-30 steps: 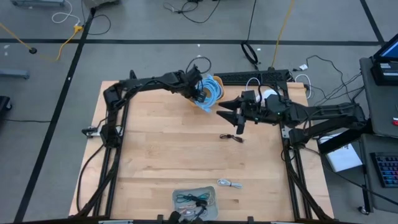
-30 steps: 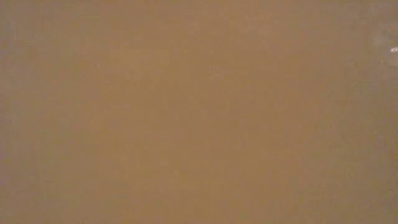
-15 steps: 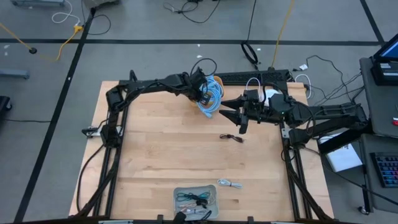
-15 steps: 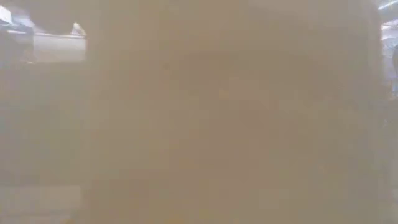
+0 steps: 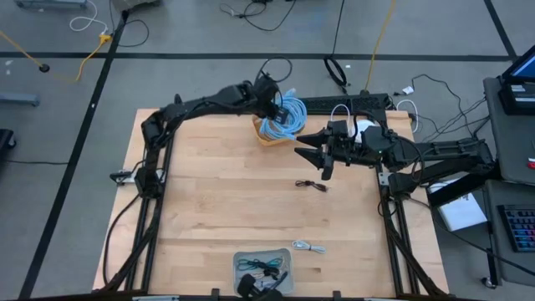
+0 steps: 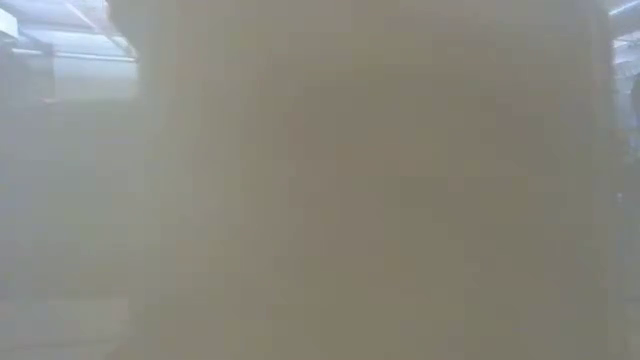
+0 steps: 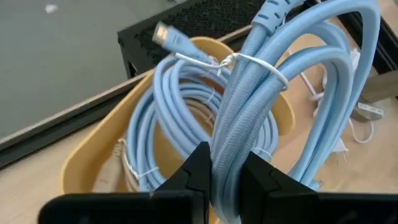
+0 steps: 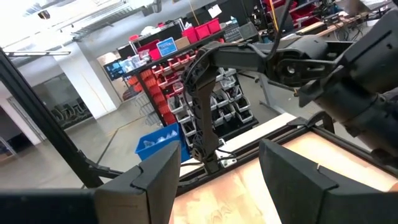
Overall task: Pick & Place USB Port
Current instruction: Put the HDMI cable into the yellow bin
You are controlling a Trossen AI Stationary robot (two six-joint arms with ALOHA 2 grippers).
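Note:
My left gripper (image 5: 272,102) (image 7: 224,155) reaches to the table's far edge and is shut on a light-blue coiled USB cable (image 5: 287,111) (image 7: 292,81) bound by a white tie (image 7: 252,59). Its plug (image 7: 163,34) sticks out at one side. Beneath it stands a yellow bowl (image 5: 264,139) (image 7: 87,162) holding another pale-blue coil (image 7: 155,118). My right gripper (image 5: 308,152) (image 8: 217,168) hovers open, right of the bowl, above the table's middle. The low view is blocked by a blur. My left gripper pinches several bundled strands of the blue cable (image 7: 227,134) between its two fingers (image 7: 196,171), just below the white tie. The coil's loops spread out beyond the fingers over the bowl. Whether they rest on the coil inside, I cannot tell.
A short black cable (image 5: 312,185) lies on the wood near the centre. A small white cable (image 5: 309,247) lies toward the near edge, beside a clear tray (image 5: 242,257) with more cables. A black power strip (image 5: 343,104) runs along the far edge.
My left gripper has moved toward the table's far edge and a little right, carrying the blue coil with it. The coil now sits farther back over the bowl, and more of the bowl's near rim shows.

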